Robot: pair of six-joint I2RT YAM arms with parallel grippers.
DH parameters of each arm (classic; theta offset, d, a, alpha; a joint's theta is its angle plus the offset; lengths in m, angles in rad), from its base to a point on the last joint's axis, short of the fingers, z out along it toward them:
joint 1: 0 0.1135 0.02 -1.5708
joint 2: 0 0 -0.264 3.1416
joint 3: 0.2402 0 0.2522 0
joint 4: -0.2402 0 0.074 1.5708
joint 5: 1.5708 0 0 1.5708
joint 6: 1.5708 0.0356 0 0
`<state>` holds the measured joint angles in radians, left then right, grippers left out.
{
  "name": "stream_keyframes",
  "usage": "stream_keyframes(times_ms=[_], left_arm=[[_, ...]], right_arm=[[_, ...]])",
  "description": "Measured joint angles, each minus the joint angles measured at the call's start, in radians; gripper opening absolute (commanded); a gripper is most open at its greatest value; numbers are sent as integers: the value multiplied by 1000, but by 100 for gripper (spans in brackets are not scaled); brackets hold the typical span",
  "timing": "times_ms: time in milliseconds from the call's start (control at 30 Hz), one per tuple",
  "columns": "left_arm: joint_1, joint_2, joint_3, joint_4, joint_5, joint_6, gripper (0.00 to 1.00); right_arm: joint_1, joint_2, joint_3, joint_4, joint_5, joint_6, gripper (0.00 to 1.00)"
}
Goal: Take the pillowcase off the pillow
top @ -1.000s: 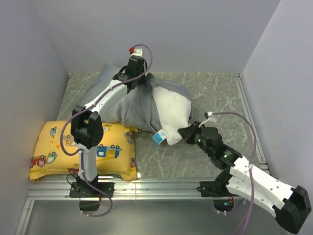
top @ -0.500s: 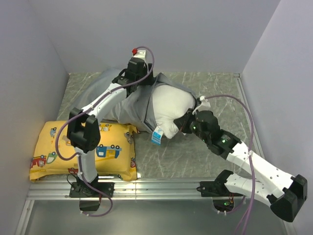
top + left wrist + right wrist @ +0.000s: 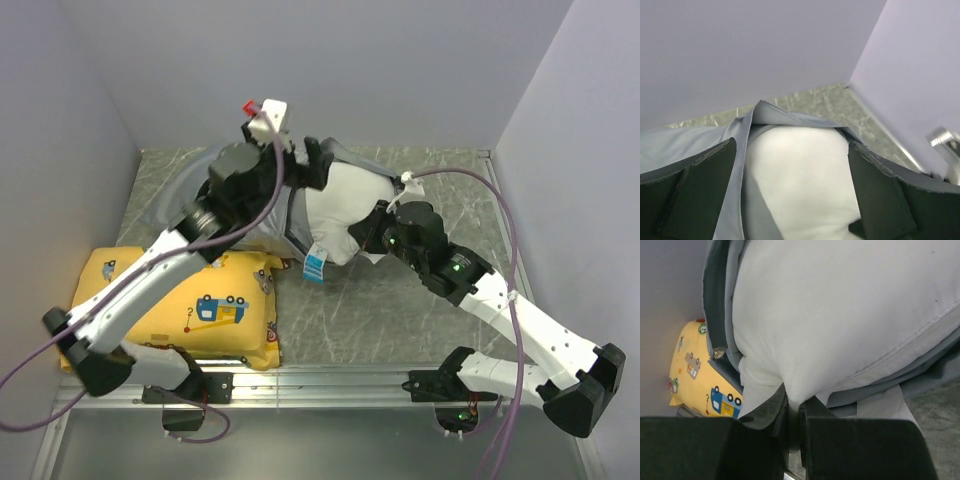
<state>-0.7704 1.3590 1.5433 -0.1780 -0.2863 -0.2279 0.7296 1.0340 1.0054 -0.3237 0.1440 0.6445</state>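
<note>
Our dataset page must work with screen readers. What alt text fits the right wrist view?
The right hand, shut, pinches a fold of the white pillow, which fills most of the view. The grey pillowcase wraps the pillow's left side and lower right edge, and a yellow cushion printed with vehicles shows at lower left.

Left fingers point(image 3: 695, 195) opened, let go of pillowcase point(image 3: 675, 145).
</note>
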Motion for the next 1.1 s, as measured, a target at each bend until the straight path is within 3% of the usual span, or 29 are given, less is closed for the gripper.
stream_keyframes(times_ms=[200,333,733,1100], left_arm=[[-42,-264,-429,224,26,53,99],[-89,-325,-621,322,85,144,99],[-288,-313,-688,451,138,424,99],[-341,18,-621,636,-159,755,99]], right_arm=[[-1,25,74,-18,-21,-15,0],[-3,48,108,-30,-35,-18,0],[-6,102,196,-62,-58,-34,0],[-14,105,206,-89,-52,-36,0]])
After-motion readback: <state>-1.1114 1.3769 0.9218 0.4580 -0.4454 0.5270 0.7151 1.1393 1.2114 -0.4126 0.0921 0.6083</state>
